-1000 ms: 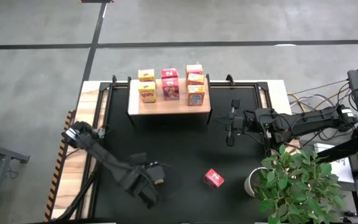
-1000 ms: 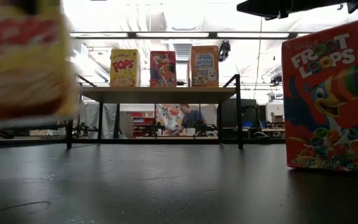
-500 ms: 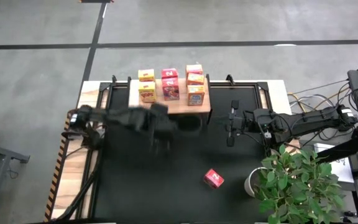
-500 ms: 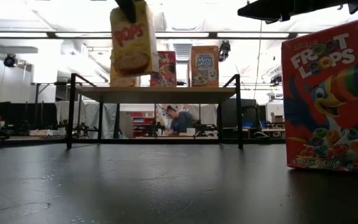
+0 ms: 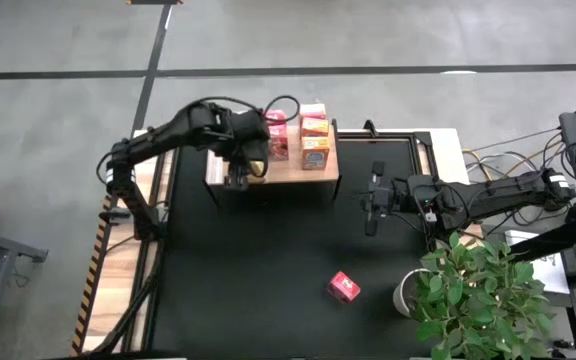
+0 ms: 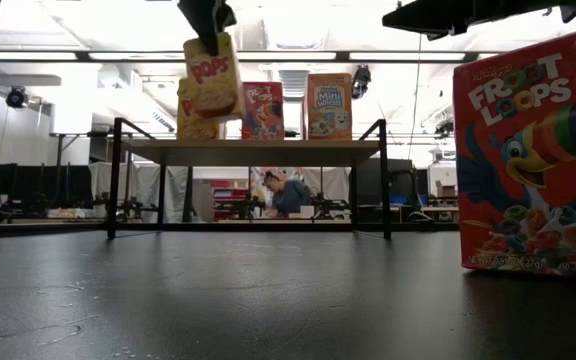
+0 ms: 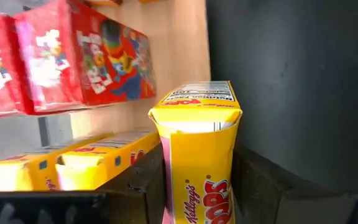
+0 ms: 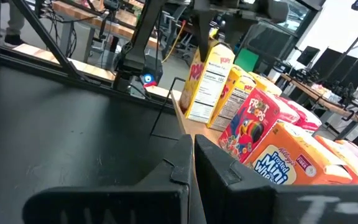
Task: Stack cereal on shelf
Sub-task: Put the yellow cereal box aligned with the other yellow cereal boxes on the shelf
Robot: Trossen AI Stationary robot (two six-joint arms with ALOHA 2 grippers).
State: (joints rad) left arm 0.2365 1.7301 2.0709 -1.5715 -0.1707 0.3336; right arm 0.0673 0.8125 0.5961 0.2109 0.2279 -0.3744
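Counting the cereal in the high view: on the shelf [image 5: 298, 172] stand two pink-red boxes [image 5: 277, 139] in a column and three orange boxes [image 5: 315, 135] in a column beside them. The yellow column is mostly hidden under the left arm. The left wrist view shows two yellow boxes [image 7: 73, 163] lying side by side on the wood, and a third, the held yellow box [image 7: 199, 155], above them. One more pink-red box, the loose box [image 5: 344, 287], lies alone on the black mat [image 5: 268, 270] of the surface, well apart from the shelf and near a potted plant [image 5: 483, 290]. That makes nine boxes.

The left claw [image 5: 249, 165] hangs over the shelf's left front corner, its fingers parted only by the width of the yellow box and pressed against both its sides. In the low view this box [image 6: 212, 74] hangs tilted above the shelf top, in front of the yellow box standing there, clear of the wood.

The right claw [image 5: 371, 197] waits over the mat to the right of the shelf, holding nothing; its fingers [image 8: 166, 171] stand close together with only a narrow slit between them.

A person [image 6: 286, 193] shows in the room beyond the shelf's legs.
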